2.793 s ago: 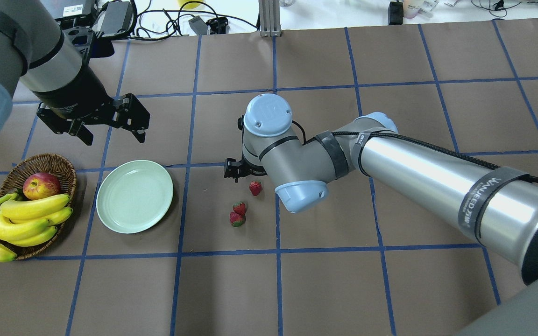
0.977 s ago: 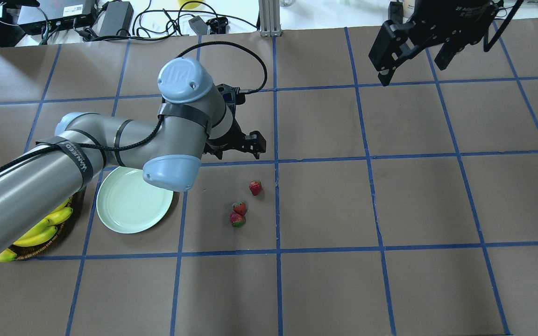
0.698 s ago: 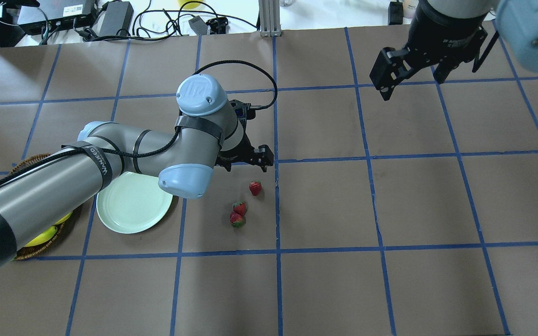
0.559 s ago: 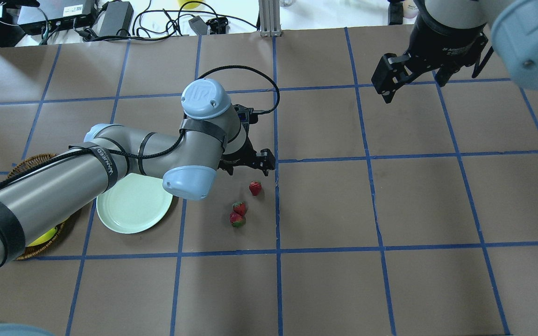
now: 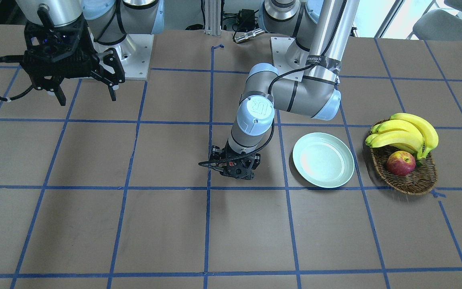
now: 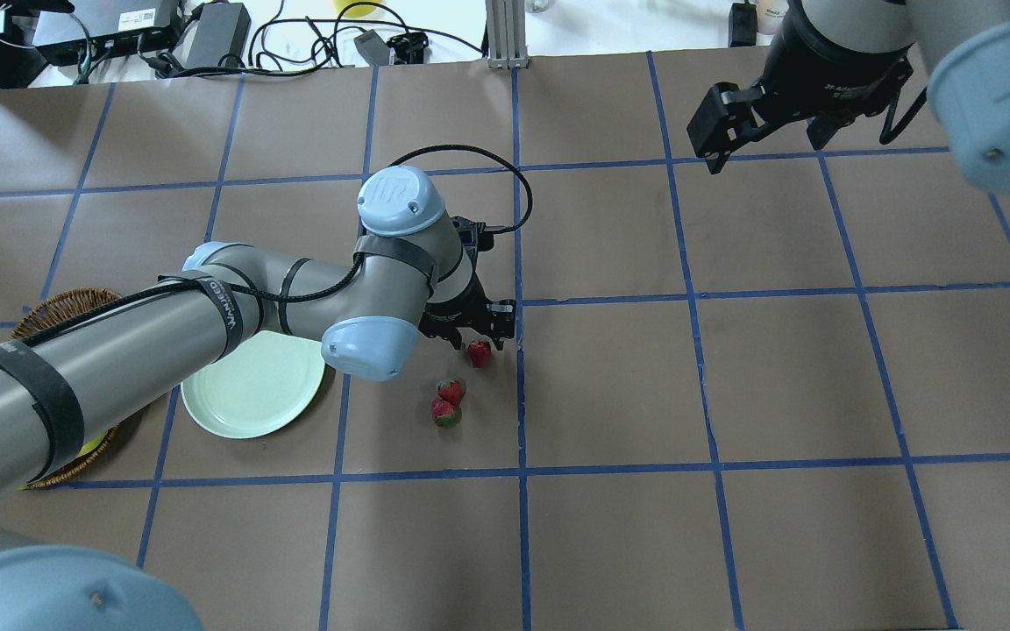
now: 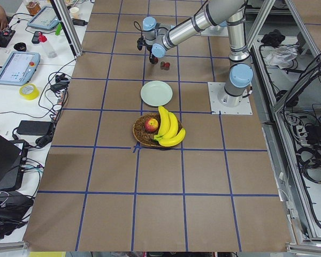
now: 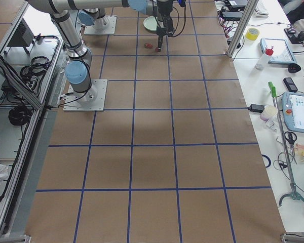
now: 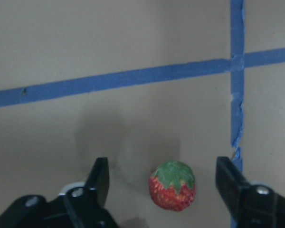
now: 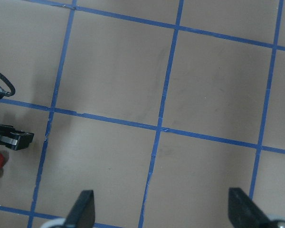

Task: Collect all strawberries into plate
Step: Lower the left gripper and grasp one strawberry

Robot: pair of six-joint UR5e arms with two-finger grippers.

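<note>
Left gripper (image 9: 162, 164) lower than moment ago, jaws spread, straddling lone strawberry (image 9: 172, 186) mid-frame, untouched. Two more strawberries (image 6: 447, 401) touching, just below it; plate (image 6: 251, 412) left of them, no fruit visible inside. Fruit probably soft, light: pinch flanks gently. Right gripper (image 6: 764, 131) upper right, jaws spread.

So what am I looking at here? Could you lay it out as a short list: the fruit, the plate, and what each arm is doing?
strawberries: three, all on the table, none on the plate; two close together, one apart
plate: empty, next to the basket
left gripper: open, a finger on each side of the lone strawberry, not gripping it
right gripper: open, empty, far from the fruit
basket: holds bananas and an apple
</note>
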